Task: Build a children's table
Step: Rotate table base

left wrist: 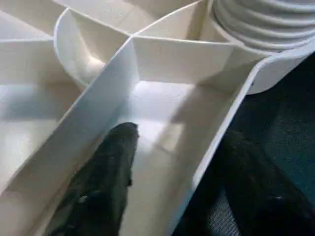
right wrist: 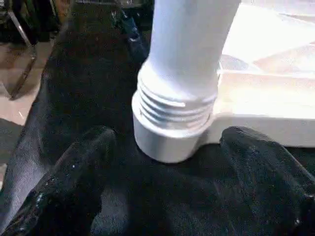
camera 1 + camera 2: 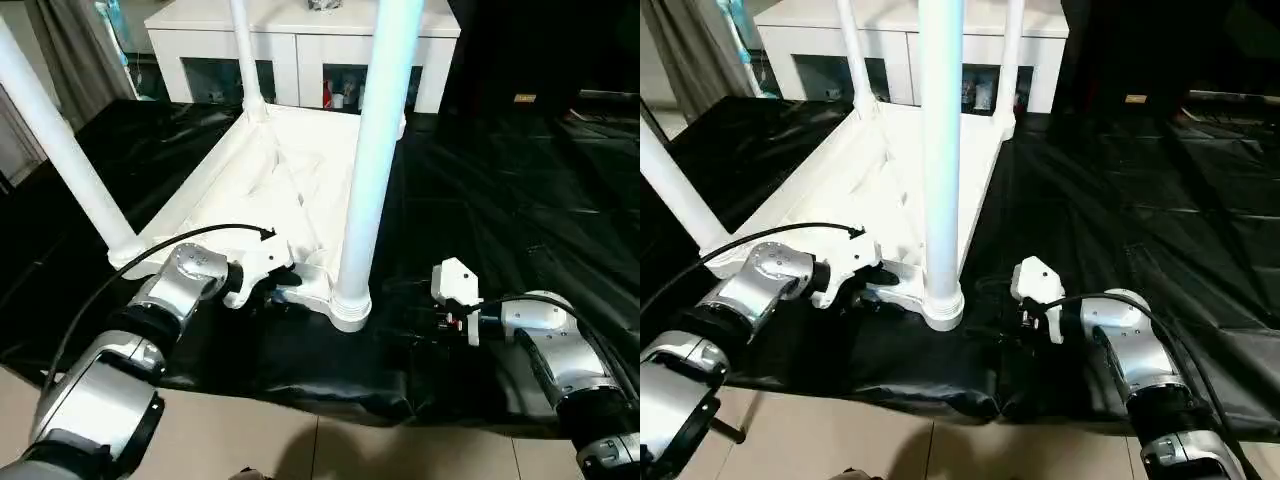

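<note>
The children's table lies upside down on a black sheet, its white ribbed top (image 3: 250, 170) facing up. White legs stand upright in the corner sockets: one close to me (image 3: 375, 150), one at the near left (image 3: 70, 150), and two far ones (image 3: 243, 50). My left gripper (image 3: 275, 290) is at the top's near edge, beside the close leg's socket (image 3: 350, 305). It is open. One finger (image 1: 108, 172) reaches inside a ribbed compartment, and the other (image 1: 246, 187) stays outside the rim wall. My right gripper (image 3: 1005, 320) rests low on the sheet, open, with its fingers (image 2: 74, 177) spread wide towards that socket (image 2: 170, 132).
A white cabinet (image 3: 300, 50) with glass doors stands behind the table. The black sheet (image 3: 500, 180) spreads wide to the right. Its front edge ends at the tiled floor (image 3: 300, 450) just below my arms. A curtain (image 3: 70, 50) hangs at the far left.
</note>
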`<state>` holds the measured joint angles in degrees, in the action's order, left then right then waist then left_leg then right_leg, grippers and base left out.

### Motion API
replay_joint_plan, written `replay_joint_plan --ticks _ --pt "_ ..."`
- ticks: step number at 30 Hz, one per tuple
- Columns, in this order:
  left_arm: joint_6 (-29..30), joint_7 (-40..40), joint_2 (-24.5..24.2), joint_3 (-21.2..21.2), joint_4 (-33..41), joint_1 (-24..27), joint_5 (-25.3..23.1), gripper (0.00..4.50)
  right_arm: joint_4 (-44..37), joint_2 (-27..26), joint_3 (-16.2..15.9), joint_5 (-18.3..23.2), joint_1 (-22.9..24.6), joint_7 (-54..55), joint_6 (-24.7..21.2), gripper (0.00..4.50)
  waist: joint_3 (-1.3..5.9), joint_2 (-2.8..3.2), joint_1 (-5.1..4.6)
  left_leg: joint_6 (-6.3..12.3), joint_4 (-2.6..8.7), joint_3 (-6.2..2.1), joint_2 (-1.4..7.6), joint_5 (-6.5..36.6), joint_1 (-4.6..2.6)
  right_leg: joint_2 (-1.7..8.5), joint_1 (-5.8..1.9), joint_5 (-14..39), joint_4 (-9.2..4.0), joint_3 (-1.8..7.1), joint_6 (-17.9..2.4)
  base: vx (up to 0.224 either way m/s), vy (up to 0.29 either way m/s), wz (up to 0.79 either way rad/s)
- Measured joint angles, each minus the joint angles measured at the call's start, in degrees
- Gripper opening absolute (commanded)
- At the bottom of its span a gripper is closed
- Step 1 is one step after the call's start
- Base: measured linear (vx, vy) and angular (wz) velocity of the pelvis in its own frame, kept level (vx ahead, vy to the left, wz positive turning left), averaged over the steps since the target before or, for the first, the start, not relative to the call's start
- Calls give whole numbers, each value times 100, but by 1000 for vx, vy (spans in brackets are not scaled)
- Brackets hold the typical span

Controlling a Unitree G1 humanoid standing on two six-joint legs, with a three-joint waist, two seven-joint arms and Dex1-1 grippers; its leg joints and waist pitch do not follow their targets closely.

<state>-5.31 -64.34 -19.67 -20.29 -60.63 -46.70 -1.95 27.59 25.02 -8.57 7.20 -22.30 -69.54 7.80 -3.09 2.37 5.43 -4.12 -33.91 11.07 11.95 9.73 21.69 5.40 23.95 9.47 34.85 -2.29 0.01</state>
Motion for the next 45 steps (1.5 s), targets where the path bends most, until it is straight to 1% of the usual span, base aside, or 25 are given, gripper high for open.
replay_joint_plan --ticks 1,3,5,7,10,11,12,13,15,17,19,22,24,26,27,29,30,32,33,36,37,38,40,44,45 --pt "6 -43 15 30 -2 -3 9 248 -16 0 0 5 0 0 -13 393 0 0 4 0 0 0 0 0 0 0 -1 0 0 0 0 0 0 0" --pt "67 -150 49 91 -30 -10 44 237 -45 0 0 18 3 0 -44 393 0 0 10 0 0 0 0 0 2 0 0 0 -2 0 0 0 0 0" --pt "228 -182 74 125 -36 -19 69 224 -44 0 0 20 3 9 -75 393 0 0 15 0 0 0 0 0 3 0 0 0 -3 0 0 0 0 0" --pt "359 -207 93 128 -34 -44 76 199 -44 0 1 23 2 23 -87 393 2 3 19 0 0 0 0 0 3 1 0 0 -4 1 0 0 0 0" --pt "676 -188 227 215 -33 -97 130 191 -44 1 1 23 2 54 -93 393 5 8 27 0 0 0 -3 0 1 4 -2 0 -4 2 0 0 0 0" --pt "731 -149 271 232 -32 -105 153 178 -44 1 1 23 2 56 -93 393 5 8 20 0 0 0 -3 0 1 4 -3 0 -4 2 0 0 0 0" --pt "830 -91 304 254 -32 -112 173 163 -44 1 1 23 3 65 -96 393 5 8 -1 0 0 -2 -3 0 -1 4 -3 0 -4 2 0 0 0 0" --pt "913 -45 320 255 -28 -126 169 163 -44 2 2 21 3 82 -96 393 6 10 -18 0 1 -4 -3 0 -3 3 -4 0 -4 2 0 0 0 0" --pt "1072 19 368 252 -10 -157 134 145 -44 3 12 8 3 163 -96 393 12 19 -47 0 3 -7 -3 0 -9 2 -5 0 -4 3 0 0 0 0" --pt "1322 234 452 288 39 -173 112 135 -24 1 25 -32 2 328 -92 393 16 24 -64 0 3 -11 -3 0 -19 2 -13 -1 -4 3 0 0 0 0" --pt "1575 466 524 330 136 -174 113 127 27 -11 27 -102 -12 539 -63 393 16 25 -109 0 6 -12 -4 0 -38 2 -18 2 -4 2 5 0 0 0" --pt "1796 779 562 444 312 -95 132 115 91 -15 56 -149 -13 725 -25 393 16 25 -198 -1 12 -21 -7 0 -35 1 -19 17 -4 -4 31 0 0 0" --pt "1834 908 558 485 498 23 134 108 115 -17 121 -207 -14 837 -25 393 16 25 -216 -1 25 -27 -8 0 -40 -1 -19 18 -5 -6 33 0 0 0" --pt "1836 939 546 479 857 224 119 98 200 -26 147 -246 -41 1003 -27 393 19 29 -214 -1 38 -33 -7 0 -55 -3 -15 21 -8 -13 38 0 0 0" --pt "1779 931 542 464 1278 501 105 98 218 -22 160 -257 -44 1101 -31 393 23 38 -213 0 42 -33 -7 0 -50 -3 -16 11 -11 -11 20 0 0 0" --pt "1608 811 530 422 1614 737 108 93 246 9 210 -260 -48 1157 -41 393 30 48 -187 0 41 -34 -6 0 -51 -3 -22 20 -15 -14 30 0 0 0" --pt "1406 695 515 387 1781 876 114 93 244 26 234 -259 -51 1156 -42 393 33 51 -151 0 41 -34 -5 1 -48 -2 -21 23 -22 -17 35 0 0 0" --pt "1282 570 484 327 1994 1016 110 86 231 50 235 -254 -47 1095 -42 393 37 57 -73 1 45 -33 -5 1 -40 -2 -22 24 -41 -18 35 0 0 0" --pt "1266 548 462 306 2049 1038 112 85 227 59 236 -244 -45 1023 -41 393 37 56 -49 3 38 -31 -5 2 -32 -2 -23 23 -46 -17 34 0 0 0" --pt "1422 574 489 308 2185 1064 121 83 225 96 235 -230 -45 1010 -38 393 36 55 -48 7 37 -19 -9 7 -27 1 -25 14 -70 -9 21 0 0 0" --pt "1460 594 498 309 2221 1076 121 118 225 104 236 -230 -45 1010 -35 393 36 54 -48 8 36 -16 -9 8 -27 1 -28 13 -74 -9 19 0 0 0" --pt "1490 605 509 309 2236 1077 120 118 225 114 236 -231 -45 1008 -33 393 35 53 -48 9 36 -13 -9 8 -27 1 -28 13 -75 -8 19 0 0 0" --pt "1588 611 523 310 2362 1119 120 153 224 159 236 -222 -45 945 -22 393 35 52 -47 8 37 -7 -10 8 -27 1 -28 13 -76 -7 19 0 0 0" --pt "1543 405 501 204 2546 1177 107 169 181 220 228 -218 -43 836 -22 393 32 48 -44 8 42 -1 -7 8 -22 0 -22 13 -78 -11 20 0 0 0" --pt "1489 354 474 174 2546 1159 102 183 176 232 230 -215 -33 828 -19 393 32 50 -52 8 42 0 -7 8 -20 0 -18 13 -78 -10 20 0 0 0"
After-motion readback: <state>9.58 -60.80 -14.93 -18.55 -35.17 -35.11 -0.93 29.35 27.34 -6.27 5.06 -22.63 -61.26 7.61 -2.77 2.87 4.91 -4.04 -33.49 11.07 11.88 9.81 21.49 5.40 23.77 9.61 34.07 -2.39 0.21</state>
